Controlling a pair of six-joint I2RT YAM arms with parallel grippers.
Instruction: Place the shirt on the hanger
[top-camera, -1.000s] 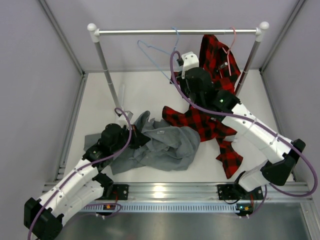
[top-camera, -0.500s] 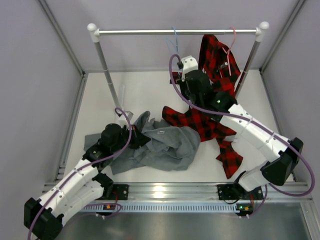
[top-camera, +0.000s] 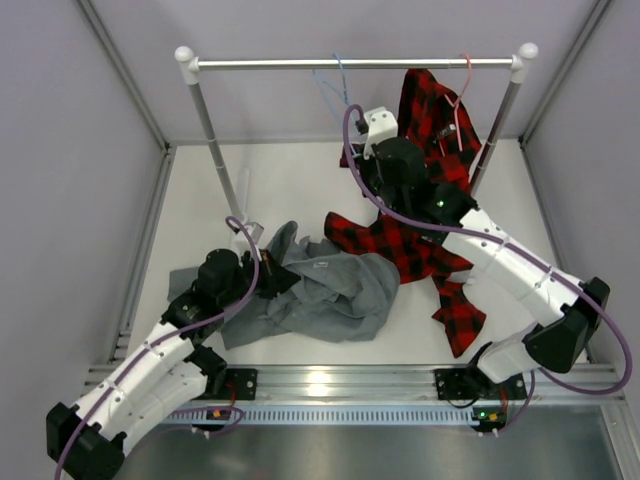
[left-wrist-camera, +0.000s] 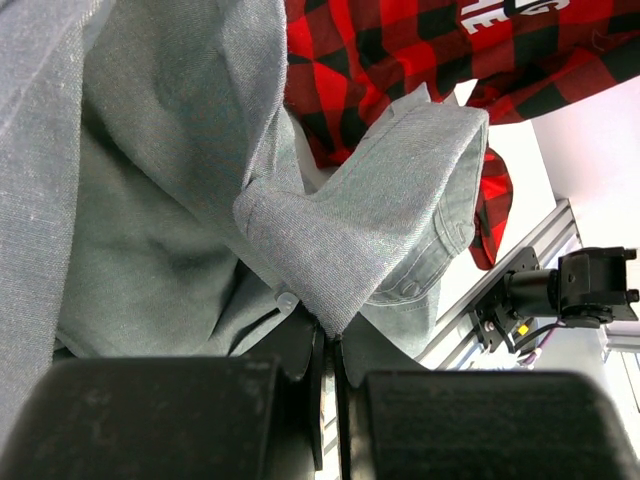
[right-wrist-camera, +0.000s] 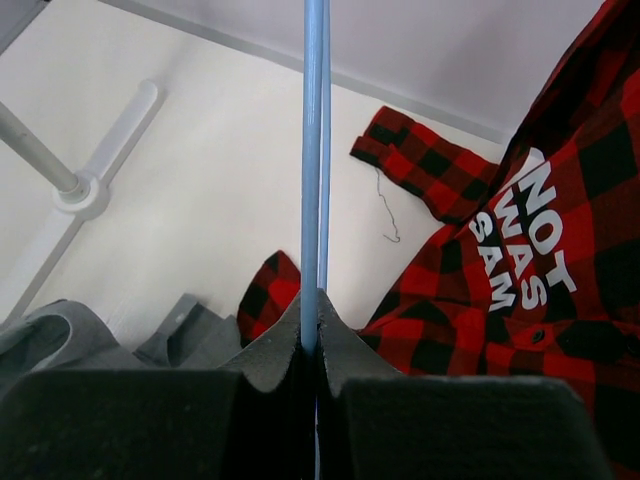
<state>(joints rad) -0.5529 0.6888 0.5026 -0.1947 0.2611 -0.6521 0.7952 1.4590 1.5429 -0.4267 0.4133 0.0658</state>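
The grey shirt (top-camera: 330, 290) lies crumpled on the table at front left. My left gripper (top-camera: 272, 281) is shut on its collar edge; in the left wrist view the shirt (left-wrist-camera: 370, 230) folds up from my left gripper (left-wrist-camera: 330, 345). The light-blue hanger (top-camera: 331, 88) hangs by its hook from the rail (top-camera: 270, 64). My right gripper (top-camera: 357, 150) is just below it, shut on its wire. In the right wrist view the hanger (right-wrist-camera: 313, 150) runs straight up out of my right gripper (right-wrist-camera: 318, 312).
A red-and-black plaid shirt (top-camera: 405, 245) drapes from a pink hanger (top-camera: 463, 85) down onto the table under my right arm. The rack's posts (top-camera: 215, 150) stand at back left and back right, with a foot (right-wrist-camera: 85, 190) on the table. Grey walls enclose the cell.
My right gripper has shut on the blue hanger's wire. The hanger has swung from spread out leftward to nearly edge-on above the gripper. My left arm has barely shifted.
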